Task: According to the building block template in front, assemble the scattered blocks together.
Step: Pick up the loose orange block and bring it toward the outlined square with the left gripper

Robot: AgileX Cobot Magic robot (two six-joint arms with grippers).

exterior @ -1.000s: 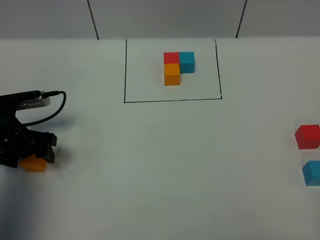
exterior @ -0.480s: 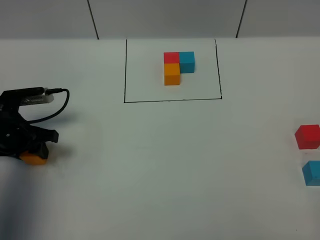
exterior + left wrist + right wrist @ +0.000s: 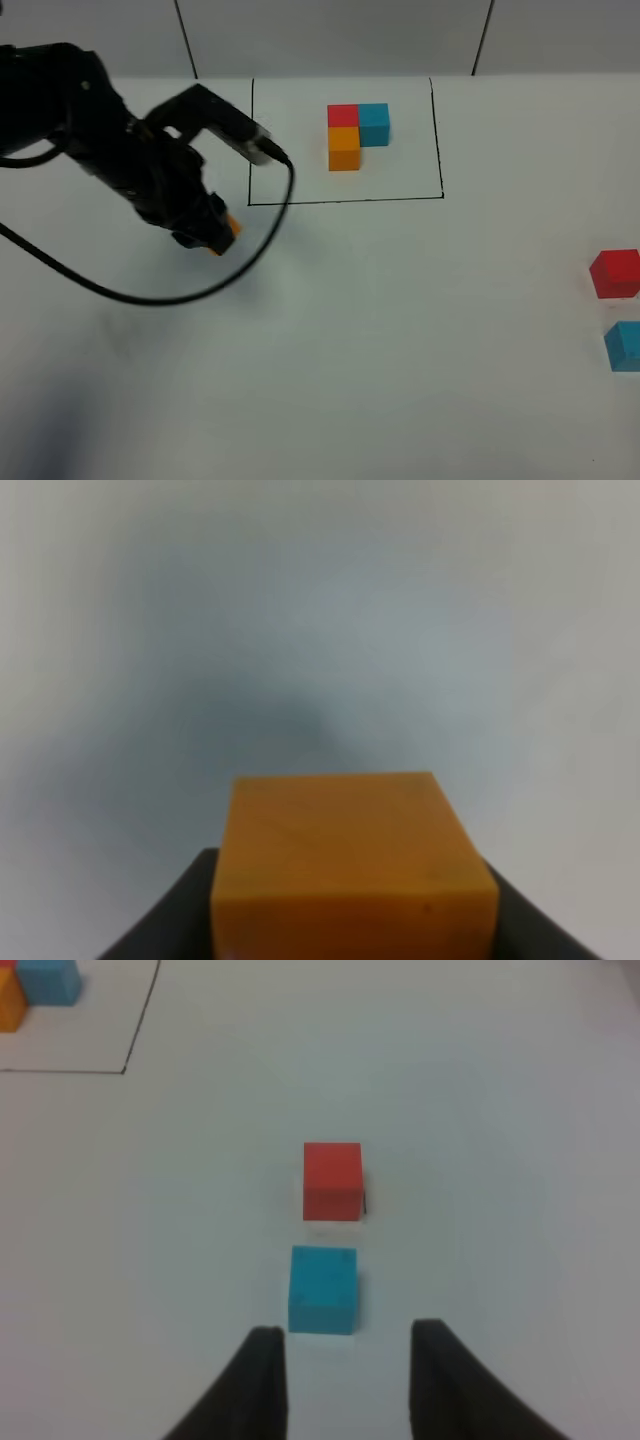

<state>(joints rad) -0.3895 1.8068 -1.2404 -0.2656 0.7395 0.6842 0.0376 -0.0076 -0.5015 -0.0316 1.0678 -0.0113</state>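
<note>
The building block template point(image 3: 352, 134) is an L of red, blue and orange cubes inside a black-line rectangle at the back middle. My left gripper point(image 3: 212, 236) is shut on the orange cube point(image 3: 229, 229) and holds it above the table, left of the rectangle's front left corner. In the left wrist view the orange cube point(image 3: 350, 865) fills the space between the jaws. The loose red cube point(image 3: 614, 273) and blue cube point(image 3: 623, 346) sit at the far right. In the right wrist view my open right gripper point(image 3: 345, 1365) is just short of the blue cube point(image 3: 323, 1289), with the red cube point(image 3: 332, 1181) beyond it.
The left arm and its black cable point(image 3: 150, 295) loop over the left part of the white table point(image 3: 400, 330). The rectangle's black line point(image 3: 345, 201) runs along the table's back half. A grey wall stands behind the table.
My left gripper has lifted the orange cube off the table at the far left and carried it right and back, toward the template's rectangle. The red and blue cubes have not moved.
</note>
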